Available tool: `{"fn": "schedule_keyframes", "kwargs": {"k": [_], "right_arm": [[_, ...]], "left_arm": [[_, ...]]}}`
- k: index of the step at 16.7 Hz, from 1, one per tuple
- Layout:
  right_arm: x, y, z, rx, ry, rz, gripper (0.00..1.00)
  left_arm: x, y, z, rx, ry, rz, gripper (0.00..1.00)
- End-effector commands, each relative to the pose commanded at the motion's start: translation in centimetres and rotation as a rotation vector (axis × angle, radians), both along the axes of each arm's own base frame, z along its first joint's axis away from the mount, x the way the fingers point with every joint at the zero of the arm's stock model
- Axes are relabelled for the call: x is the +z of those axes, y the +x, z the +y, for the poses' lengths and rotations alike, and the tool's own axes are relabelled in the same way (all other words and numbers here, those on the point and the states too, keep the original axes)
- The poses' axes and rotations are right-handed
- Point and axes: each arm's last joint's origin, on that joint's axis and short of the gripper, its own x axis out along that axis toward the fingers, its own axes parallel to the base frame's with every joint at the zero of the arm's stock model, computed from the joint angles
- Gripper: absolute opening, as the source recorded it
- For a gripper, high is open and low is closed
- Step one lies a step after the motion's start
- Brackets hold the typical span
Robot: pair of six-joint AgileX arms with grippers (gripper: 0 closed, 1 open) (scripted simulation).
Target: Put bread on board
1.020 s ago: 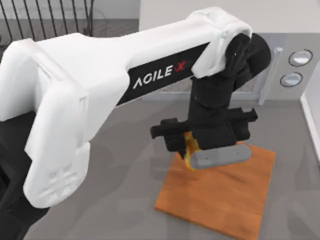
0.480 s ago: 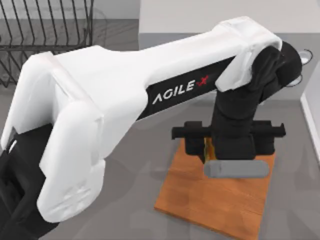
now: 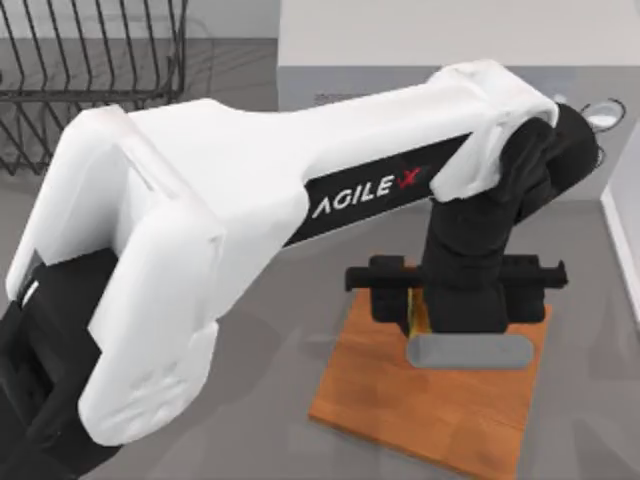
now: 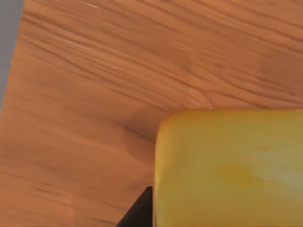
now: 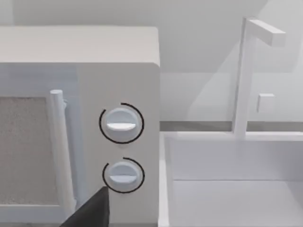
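Bread (image 4: 227, 170) in left gripper (image 3: 415, 312) over board (image 3: 440, 400).

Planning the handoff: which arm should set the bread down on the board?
Left. The left gripper is shut on the bread, directly over the board. The right arm faces the microwave.

White-shelled left arm (image 3: 230, 190), black AGILEX band, black wrist, seemingly grey bar.
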Motion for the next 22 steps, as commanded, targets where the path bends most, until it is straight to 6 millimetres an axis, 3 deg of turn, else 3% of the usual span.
{"fn": "schedule_keyframes", "kwargs": {"k": [8, 11, 22], "right_arm": [[0.0, 0.0, 0.0, 0.000, 0.000, 0.000, 1.00], [0.0, 0.0, 0.0, 0.000, 0.000, 0.000, 1.00], [0.0, 0.0, 0.0, 0.000, 0.000, 0.000, 1.00]], "left_arm": [[-2.5, 0.1, 0.1, 0.008, 0.001, 0.003, 0.00], [-2.5, 0.1, 0.1, 0.008, 0.001, 0.003, 0.00], [-2.5, 0.1, 0.1, 0.008, 0.001, 0.003, 0.83]]}}
